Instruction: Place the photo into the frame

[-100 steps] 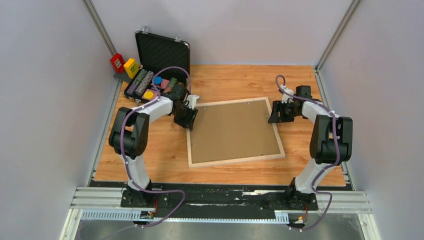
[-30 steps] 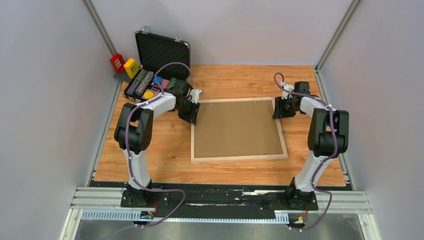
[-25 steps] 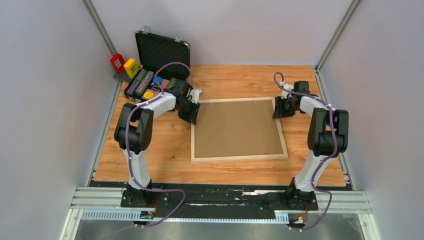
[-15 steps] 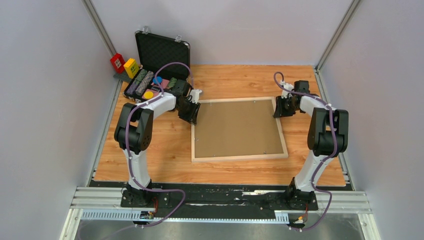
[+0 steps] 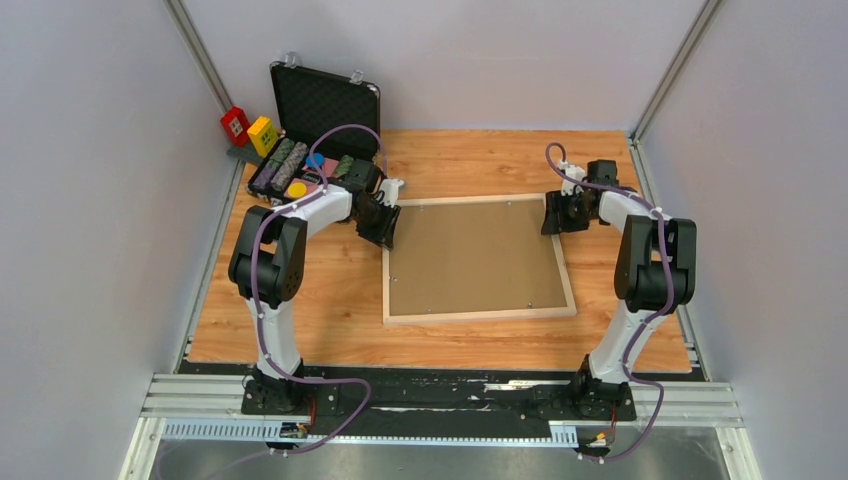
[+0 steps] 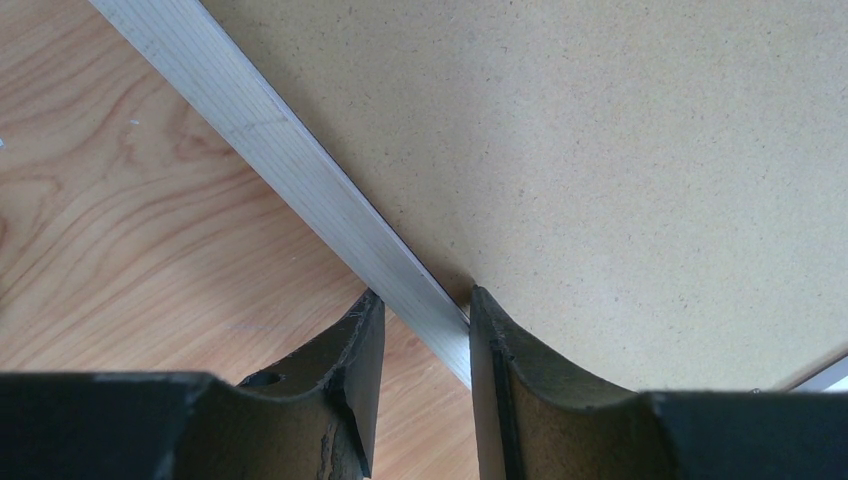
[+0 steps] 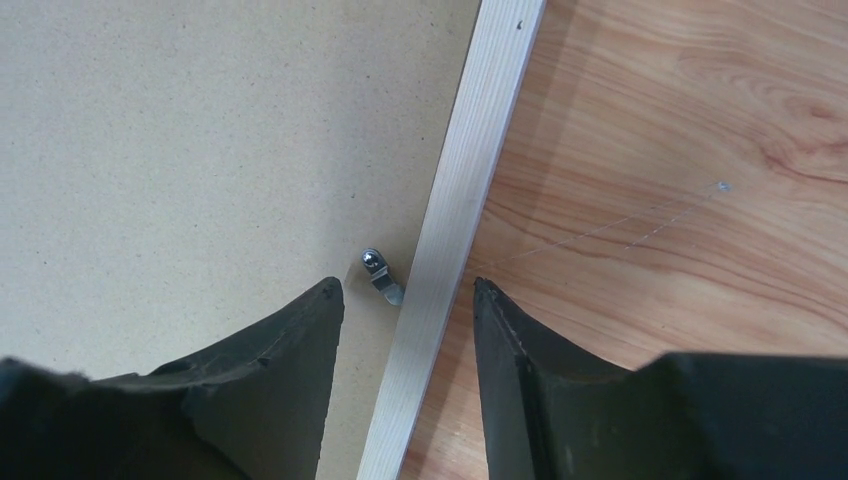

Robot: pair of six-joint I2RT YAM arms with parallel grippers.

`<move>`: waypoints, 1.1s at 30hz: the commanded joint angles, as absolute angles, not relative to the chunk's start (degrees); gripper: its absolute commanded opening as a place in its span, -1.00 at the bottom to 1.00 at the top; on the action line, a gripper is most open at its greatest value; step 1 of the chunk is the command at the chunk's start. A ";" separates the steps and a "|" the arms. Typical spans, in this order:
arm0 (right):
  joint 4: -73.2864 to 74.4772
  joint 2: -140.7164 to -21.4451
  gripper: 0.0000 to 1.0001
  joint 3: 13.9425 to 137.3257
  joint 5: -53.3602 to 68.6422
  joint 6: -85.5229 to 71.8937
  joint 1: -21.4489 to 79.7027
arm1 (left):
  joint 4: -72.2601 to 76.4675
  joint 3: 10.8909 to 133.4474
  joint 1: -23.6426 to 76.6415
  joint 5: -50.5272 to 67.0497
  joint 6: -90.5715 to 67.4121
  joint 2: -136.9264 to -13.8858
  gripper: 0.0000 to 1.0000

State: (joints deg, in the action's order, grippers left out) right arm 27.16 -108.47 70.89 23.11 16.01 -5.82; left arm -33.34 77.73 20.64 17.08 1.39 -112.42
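The pale wood frame (image 5: 480, 315) lies face down on the table, and the brown backing board (image 5: 475, 255) fills it. The photo is hidden. My left gripper (image 5: 385, 225) sits at the frame's far-left corner. In the left wrist view it (image 6: 420, 295) is shut on the frame's rail (image 6: 270, 130), with both fingertips touching it. My right gripper (image 5: 552, 213) is at the far-right corner. Seen from the right wrist, it (image 7: 405, 285) is open and straddles the rail (image 7: 470, 170) with gaps on both sides. A small metal tab (image 7: 380, 272) shows on the board (image 7: 200, 130).
An open black case (image 5: 325, 105) with foam lining stands at the back left, with several coloured items in its base. A red block (image 5: 236, 124) and a yellow block (image 5: 262, 133) sit beside it. Grey walls close in the table on both sides.
The frame has turned from skewed to square with the table, both grippers moving along with it. In the last second the right jaws narrowed, then widened off the rail. The left gripper held still.
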 commanded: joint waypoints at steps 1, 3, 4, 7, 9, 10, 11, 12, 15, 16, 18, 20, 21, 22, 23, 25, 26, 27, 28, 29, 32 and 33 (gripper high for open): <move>26.09 -107.97 0.00 73.10 24.55 16.47 -5.54 | -31.86 78.81 21.71 19.99 3.09 -113.77 -0.17; 26.26 -108.17 -0.02 73.12 24.48 16.65 -5.54 | -31.90 78.80 21.73 20.01 3.09 -113.77 -0.18; 26.28 -108.22 -0.03 73.12 24.40 16.76 -5.54 | -31.90 78.82 21.67 20.02 3.08 -113.76 -0.17; 26.35 -108.40 -0.08 73.13 23.97 17.19 -5.49 | -31.99 78.82 21.72 20.16 3.08 -113.77 -0.18; 26.37 -108.57 -0.12 73.17 23.70 17.52 -5.54 | -32.02 78.79 21.71 20.13 3.12 -113.81 -0.18; 26.37 -108.60 -0.14 73.20 23.58 17.64 -5.54 | -32.05 78.81 21.73 20.17 3.14 -113.79 -0.18; 26.44 -108.63 -0.15 73.21 23.48 17.78 -5.54 | -32.07 78.83 21.76 20.14 3.09 -113.88 -0.18; 26.38 -108.62 -0.16 73.26 23.39 17.90 -5.54 | -32.08 78.88 21.79 20.13 3.08 -113.89 -0.18; 26.37 -108.68 -0.18 73.21 23.24 18.27 -5.54 | -32.08 78.89 21.75 20.08 3.16 -113.90 -0.18; 26.37 -108.72 -0.19 73.14 23.16 18.42 -5.52 | -32.08 78.86 21.78 20.10 3.21 -113.90 -0.18; 26.38 -108.88 -0.21 73.17 23.03 18.46 -5.54 | -32.08 78.92 21.80 20.09 3.18 -113.97 -0.18; 26.31 -109.11 -0.24 73.21 23.10 18.39 -5.54 | -32.10 78.93 21.80 20.17 3.17 -114.06 -0.18; 26.29 -109.31 -0.25 73.29 23.18 18.30 -5.54 | -32.14 78.97 21.75 20.15 3.16 -114.08 -0.17; 26.33 -109.44 -0.26 73.34 23.12 18.22 -5.54 | -32.14 79.00 21.79 20.20 3.25 -114.08 -0.18; 26.27 -109.56 -0.26 73.38 23.19 18.08 -5.54 | -32.15 78.96 21.77 20.21 3.30 -114.08 -0.18; 26.06 -109.81 -0.29 73.39 23.25 17.86 -5.54 | -32.17 78.93 21.75 20.20 3.30 -114.08 -0.18; 25.91 -109.85 -0.30 73.39 23.14 17.72 -5.54 | -32.17 78.95 21.77 20.21 3.26 -114.08 -0.18; 25.82 -109.89 -0.32 73.39 23.14 17.61 -5.54 | -32.17 78.98 21.68 20.21 3.26 -114.08 -0.18; 25.68 -109.99 -0.36 73.39 23.16 17.54 -5.54 | -32.17 78.94 21.74 20.13 3.28 -114.04 -0.18; 25.68 -110.06 -0.39 73.51 23.13 17.50 -5.54 | -32.17 78.93 21.74 20.08 3.31 -114.01 -0.18; 25.60 -110.21 -0.47 73.80 23.03 17.32 -5.54 | -32.16 78.99 21.79 20.12 3.28 -114.06 -0.18; 25.64 -110.27 -0.49 73.87 23.03 17.24 -5.54 | -32.17 78.96 21.79 20.17 3.31 -114.08 -0.18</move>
